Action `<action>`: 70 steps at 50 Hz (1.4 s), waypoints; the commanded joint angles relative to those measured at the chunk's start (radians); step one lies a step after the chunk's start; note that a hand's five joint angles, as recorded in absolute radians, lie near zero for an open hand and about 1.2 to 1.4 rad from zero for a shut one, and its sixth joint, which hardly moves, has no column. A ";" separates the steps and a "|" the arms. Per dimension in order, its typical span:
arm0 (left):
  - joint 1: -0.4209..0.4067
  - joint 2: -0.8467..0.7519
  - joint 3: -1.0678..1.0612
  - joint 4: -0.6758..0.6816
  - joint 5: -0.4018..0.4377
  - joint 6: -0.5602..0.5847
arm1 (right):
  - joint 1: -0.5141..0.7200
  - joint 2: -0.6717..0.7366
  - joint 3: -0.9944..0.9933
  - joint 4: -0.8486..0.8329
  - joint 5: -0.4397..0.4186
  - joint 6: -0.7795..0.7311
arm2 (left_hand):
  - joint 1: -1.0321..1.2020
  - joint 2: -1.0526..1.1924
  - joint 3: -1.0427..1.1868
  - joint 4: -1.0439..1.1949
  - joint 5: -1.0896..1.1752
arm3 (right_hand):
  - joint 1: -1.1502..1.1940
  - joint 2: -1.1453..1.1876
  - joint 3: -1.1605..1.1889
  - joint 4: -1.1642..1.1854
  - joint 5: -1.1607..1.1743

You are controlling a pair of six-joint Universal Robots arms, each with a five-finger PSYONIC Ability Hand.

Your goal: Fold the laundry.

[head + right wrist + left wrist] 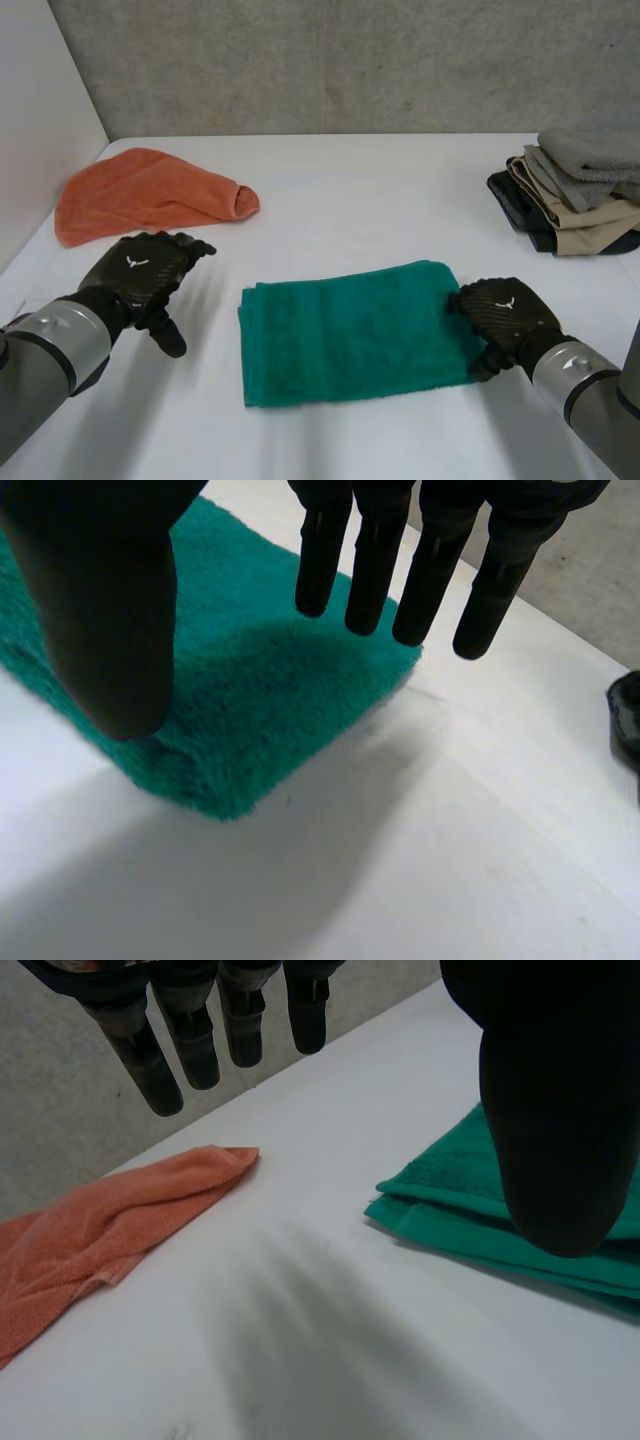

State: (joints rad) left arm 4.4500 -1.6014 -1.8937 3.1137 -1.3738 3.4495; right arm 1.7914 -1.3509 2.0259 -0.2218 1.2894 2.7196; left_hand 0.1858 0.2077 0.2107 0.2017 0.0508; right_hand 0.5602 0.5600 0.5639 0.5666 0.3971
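1. Right hand (505,312): nearest, at the right short edge of the green towel (350,330). In its wrist view the fingers (372,570) are straight with the thumb set apart, poised over the towel's corner and gripping nothing. I cannot tell whether they touch the cloth.
2. Left hand (140,275): over bare white table (330,210), left of the green towel and apart from it. The fingers are straight and relaxed, the thumb is out, and the hand is empty.
3. Green towel: folded into a flat rectangle mid-table, between the two hands. The left wrist view shows stacked layers along its left edge.
4. Orange towel (140,195): farther back on the left, beyond the left hand. It is loosely bunched, not folded, and lies well apart from the green one.
5. Stack of folded laundry (580,190): far right of the table. A grey piece is on top, beige ones are beneath it, and a dark piece is at the bottom.
6. Grey wall (330,60): behind the table's far edge.
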 commanded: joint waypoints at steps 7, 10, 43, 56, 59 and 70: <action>0.005 0.011 -0.005 0.002 -0.002 0.002 | 0.008 0.041 -0.009 -0.128 0.065 -0.046 | -0.011 -0.033 -0.036 -0.027 -0.051 | 0.836 0.836 0.832 0.830 0.825; 0.014 0.021 -0.008 0.002 -0.002 0.002 | 0.107 0.000 -0.057 -0.122 0.108 -0.089 | -0.011 -0.033 -0.036 -0.027 -0.051 | 0.836 0.836 0.832 0.830 0.825; -0.142 -0.031 0.103 -0.004 -0.027 -0.148 | 0.517 0.093 -0.371 -0.051 0.205 0.320 | -0.011 -0.033 -0.036 -0.027 -0.051 | -0.386 -0.385 -0.389 -0.392 -0.397; -0.353 -0.323 0.254 -0.046 -0.244 -0.217 | 0.376 0.338 -0.578 0.306 0.070 0.448 | -0.011 -0.033 -0.036 -0.027 -0.051 | -0.386 -0.385 -0.389 -0.392 -0.397; -0.351 -0.371 0.268 -0.067 -0.286 -0.214 | 0.379 0.409 -0.624 0.334 0.083 0.404 | -0.011 -0.033 -0.036 -0.027 -0.051 | -0.386 -0.385 -0.389 -0.392 -0.397; -0.311 -0.375 0.292 -0.145 -0.306 -0.147 | 0.431 0.337 -0.599 0.253 0.261 0.194 | -0.011 -0.033 -0.036 -0.027 -0.051 | -0.386 -0.385 -0.389 -0.392 -0.397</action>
State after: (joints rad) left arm 4.1177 -2.0397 -1.6012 2.9871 -1.7080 3.2725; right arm 2.1948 -0.9165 1.3811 0.1004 1.4759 3.0084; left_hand 0.1797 0.2077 0.2107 0.2018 0.0508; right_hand 0.2290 0.2135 0.2115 0.2119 0.0479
